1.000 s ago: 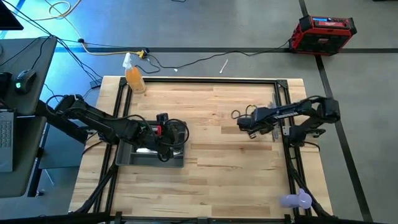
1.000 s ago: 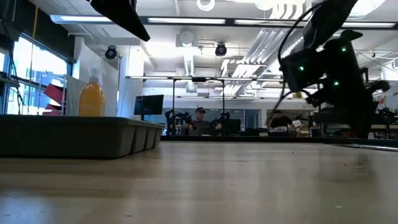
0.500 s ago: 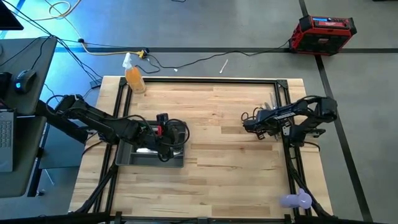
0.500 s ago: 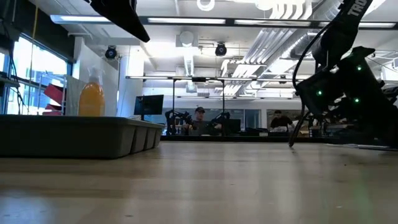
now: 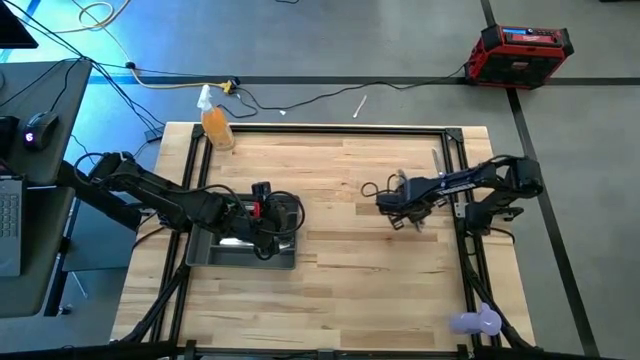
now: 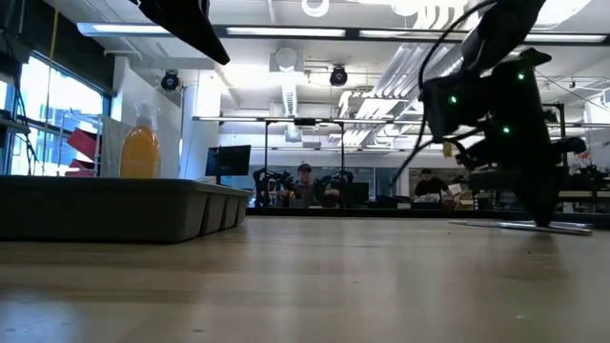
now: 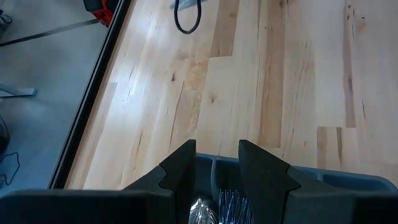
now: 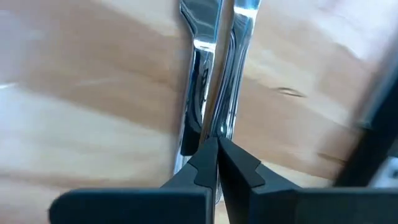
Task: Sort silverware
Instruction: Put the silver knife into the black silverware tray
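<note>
Silverware sorting: a pick-up is being attempted on the table's right side.

The right gripper (image 8: 217, 163) is seen pressed shut, nothing evidently clasped, over two silverware pieces (image 8: 214, 68) lying side by side on the wood. The left gripper (image 7: 217, 163) is held part-open, empty, above the tray (image 7: 348, 186). Reopening around one piece is judged necessary.

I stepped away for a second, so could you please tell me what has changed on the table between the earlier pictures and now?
The right gripper first drew back toward the table's right edge, then swung inward again toward the middle. Its fingers stayed shut, now just above two pieces of silverware lying side by side on the table; I cannot tell whether they grip one. The left gripper stayed put over the tray.
</note>
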{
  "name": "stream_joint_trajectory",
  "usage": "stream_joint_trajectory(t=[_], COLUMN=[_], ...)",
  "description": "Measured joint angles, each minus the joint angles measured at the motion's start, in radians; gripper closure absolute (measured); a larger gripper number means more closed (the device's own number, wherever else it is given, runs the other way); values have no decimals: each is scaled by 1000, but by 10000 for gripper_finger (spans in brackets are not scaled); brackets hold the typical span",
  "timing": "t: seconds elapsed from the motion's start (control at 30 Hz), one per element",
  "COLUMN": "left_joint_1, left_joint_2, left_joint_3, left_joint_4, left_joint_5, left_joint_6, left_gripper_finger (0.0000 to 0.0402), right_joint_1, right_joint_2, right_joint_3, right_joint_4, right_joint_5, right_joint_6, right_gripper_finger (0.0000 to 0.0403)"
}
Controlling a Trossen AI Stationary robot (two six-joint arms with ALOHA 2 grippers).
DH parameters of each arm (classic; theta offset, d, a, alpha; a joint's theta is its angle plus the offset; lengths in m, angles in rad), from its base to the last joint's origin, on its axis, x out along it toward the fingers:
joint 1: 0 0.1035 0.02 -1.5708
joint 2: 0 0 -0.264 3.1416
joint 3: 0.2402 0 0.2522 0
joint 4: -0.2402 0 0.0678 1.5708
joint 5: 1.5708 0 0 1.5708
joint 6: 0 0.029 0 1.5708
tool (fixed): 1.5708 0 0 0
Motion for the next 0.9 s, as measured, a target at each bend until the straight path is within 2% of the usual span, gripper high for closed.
stream_joint_trajectory(t=[0.07, 0.27, 0.4, 0.57, 0.67, 0.9], left_joint_1=[0, 0, 0, 0, 0, 0], left_joint_2=[0, 0, 0, 0, 0, 2], left_joint_3=[0, 0, 0, 0, 0, 0], left_joint_4=[0, -1, -1, -2, -2, 0], left_joint_5=[0, -1, -1, -1, -1, 6], left_joint_6=[0, 0, -1, -6, -6, -8], left_gripper_finger=[298, 298, 298, 298, 298, 298], right_joint_1=[11, 26, 14, -38, -69, -102], right_joint_2=[1, 1, 1, 1, 1, -9], right_joint_3=[27, 78, 63, 30, 12, -7], right_joint_4=[6, 100, 232, 233, 239, 263], right_joint_5=[-5, 63, 75, 90, 84, 34], right_joint_6=[-18, -117, -190, -217, -252, -324], right_gripper_finger=[403, 403, 403, 395, 367, 273])
